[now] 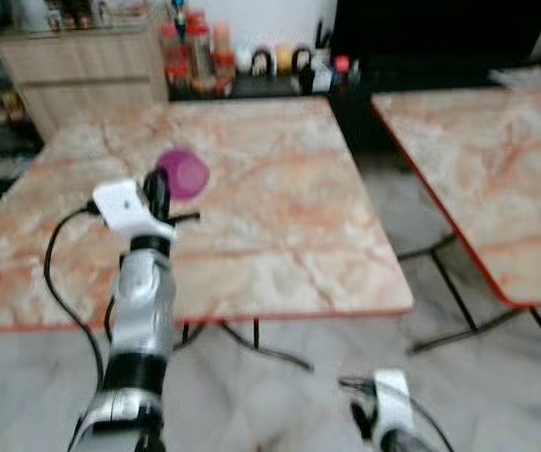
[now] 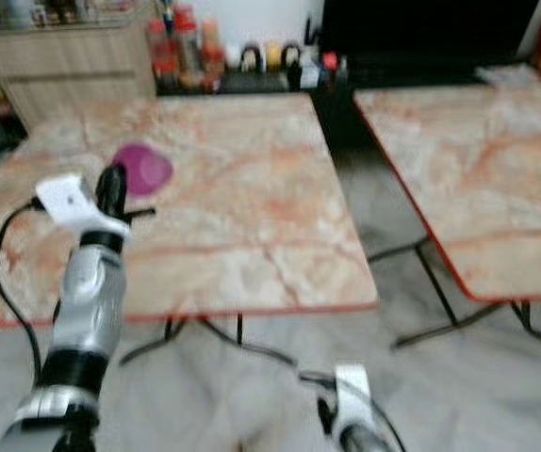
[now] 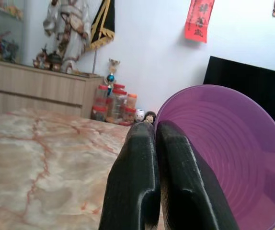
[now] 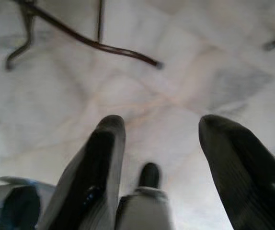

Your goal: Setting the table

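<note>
Pinching purple bowl [image 3: 233, 158] rim, left claw [image 3: 164, 182], over table [image 1: 280, 198]

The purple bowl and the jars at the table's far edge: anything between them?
Nothing: bare marble tabletop lies between the purple bowl and the jars, seen from the head views.

Left end effector [image 3: 154, 143] pinched closed, arm raised; right end effector [image 4: 164, 143] spread, hanging.

Both head views blurred. Purple bowl [image 3: 233, 158] cut off at the frame edge, its rim partly hidden behind the left gripper [image 3: 164, 143] fingers; shelf jars [image 1: 195, 52] indistinct.
</note>
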Available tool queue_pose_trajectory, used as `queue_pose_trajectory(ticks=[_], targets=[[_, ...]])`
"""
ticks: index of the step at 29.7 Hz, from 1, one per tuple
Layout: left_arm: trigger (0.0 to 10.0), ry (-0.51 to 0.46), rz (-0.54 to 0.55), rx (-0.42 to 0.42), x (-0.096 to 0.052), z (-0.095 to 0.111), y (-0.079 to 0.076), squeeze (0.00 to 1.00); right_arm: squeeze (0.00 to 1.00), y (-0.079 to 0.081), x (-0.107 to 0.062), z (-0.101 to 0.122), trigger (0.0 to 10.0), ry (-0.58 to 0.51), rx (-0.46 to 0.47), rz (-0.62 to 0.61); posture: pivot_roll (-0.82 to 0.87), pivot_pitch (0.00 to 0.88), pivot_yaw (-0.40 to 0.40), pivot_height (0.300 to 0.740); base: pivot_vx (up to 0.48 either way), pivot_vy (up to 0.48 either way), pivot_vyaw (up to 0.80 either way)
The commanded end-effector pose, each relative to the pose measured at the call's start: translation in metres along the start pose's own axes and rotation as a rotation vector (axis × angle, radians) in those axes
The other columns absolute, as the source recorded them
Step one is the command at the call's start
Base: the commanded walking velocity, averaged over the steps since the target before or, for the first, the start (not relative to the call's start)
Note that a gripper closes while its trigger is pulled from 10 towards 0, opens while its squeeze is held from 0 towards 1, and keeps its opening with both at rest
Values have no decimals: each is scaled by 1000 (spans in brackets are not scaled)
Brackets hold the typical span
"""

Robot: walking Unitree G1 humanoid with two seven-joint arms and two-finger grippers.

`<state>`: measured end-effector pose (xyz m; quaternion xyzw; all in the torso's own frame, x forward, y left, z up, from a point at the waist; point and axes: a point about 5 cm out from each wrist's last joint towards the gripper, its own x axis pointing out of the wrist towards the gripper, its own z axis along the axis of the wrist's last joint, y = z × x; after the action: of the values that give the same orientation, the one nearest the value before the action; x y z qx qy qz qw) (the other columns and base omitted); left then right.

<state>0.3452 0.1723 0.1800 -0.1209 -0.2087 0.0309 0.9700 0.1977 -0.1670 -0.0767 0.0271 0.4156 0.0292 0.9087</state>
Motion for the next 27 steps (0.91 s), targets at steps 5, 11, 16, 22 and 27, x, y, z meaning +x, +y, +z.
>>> queue_pose_trajectory(ticks=[5,11,16,22,27], targets=[[10000,-14,23,36,-3,4,11,0,0,-3,1,8,10000,-27,12,-16,-12,0,48,740,0,-480,0],[10000,-2,41,58,-16,3,17,0,0,-4,1,6,10000,-23,15,-20,14,0,41,740,0,-480,0],[10000,15,87,69,-25,0,28,0,0,-4,1,7,10000,-24,17,-21,21,0,40,740,0,-480,0],[10000,47,125,119,-38,-3,47,0,0,-2,1,7,10000,-26,26,-21,26,0,45,740,0,-480,0],[10000,82,140,152,-48,-9,55,0,0,-1,1,7,10000,-27,29,-20,28,0,49,740,0,-480,0]])
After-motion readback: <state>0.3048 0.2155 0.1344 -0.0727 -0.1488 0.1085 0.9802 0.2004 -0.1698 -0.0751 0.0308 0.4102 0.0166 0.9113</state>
